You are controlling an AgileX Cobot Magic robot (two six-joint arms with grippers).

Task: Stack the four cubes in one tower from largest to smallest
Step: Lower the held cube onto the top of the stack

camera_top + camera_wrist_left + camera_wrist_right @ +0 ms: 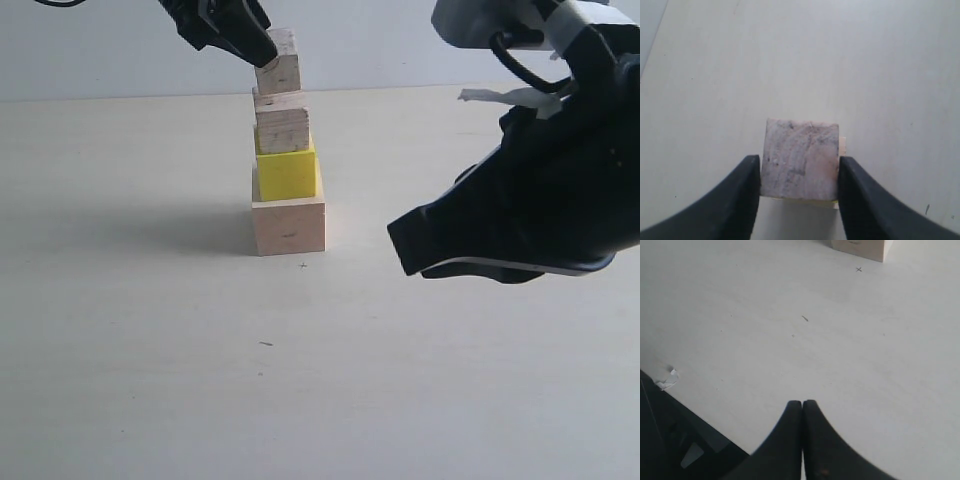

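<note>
A tower stands mid-table in the exterior view: the large pale wooden cube (pixel 288 228) at the bottom, the bright yellow cube (pixel 287 172) on it, and the grained wooden cube (pixel 282 125) above. My left gripper (pixel 262 50) is shut on the smallest wooden cube (pixel 277 62), which is slightly tilted right over the tower's top; I cannot tell whether it touches. In the left wrist view this cube (pixel 800 159) sits between both fingers of the gripper (pixel 799 172). My right gripper (pixel 400 242) hangs shut and empty to the right of the tower, also seen in its wrist view (pixel 802 404).
The pale table (pixel 150 380) spreads all round the tower. A small pen cross (pixel 303 265) marks the surface just in front of the base cube (pixel 860 247). A scrap of white tape (pixel 667 381) lies near the right arm's dark body.
</note>
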